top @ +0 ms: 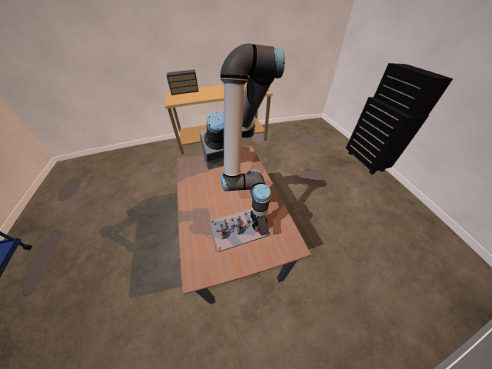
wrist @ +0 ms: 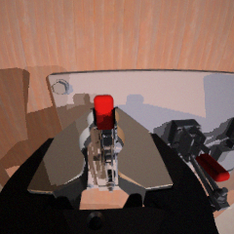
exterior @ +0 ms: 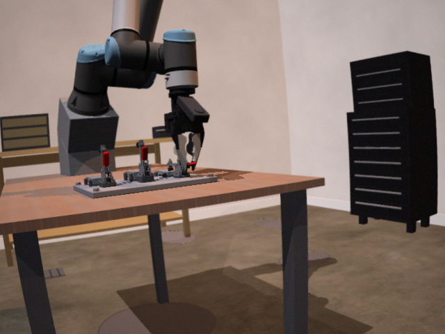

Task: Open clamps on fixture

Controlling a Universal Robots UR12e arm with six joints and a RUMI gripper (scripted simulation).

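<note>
Wooden table (exterior: 222,186), brown floor (exterior: 359,280).

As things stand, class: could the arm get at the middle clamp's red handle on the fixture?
Probably yes, once free. The middle handle stands upright with open space above it, next to the end clamp's handle that the tool is shut on. The tool must let go first.

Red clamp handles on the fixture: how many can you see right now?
3. Left handle and middle handle stand upright; the right handle lies low, pinched in the gripper. None seems hidden.
</note>
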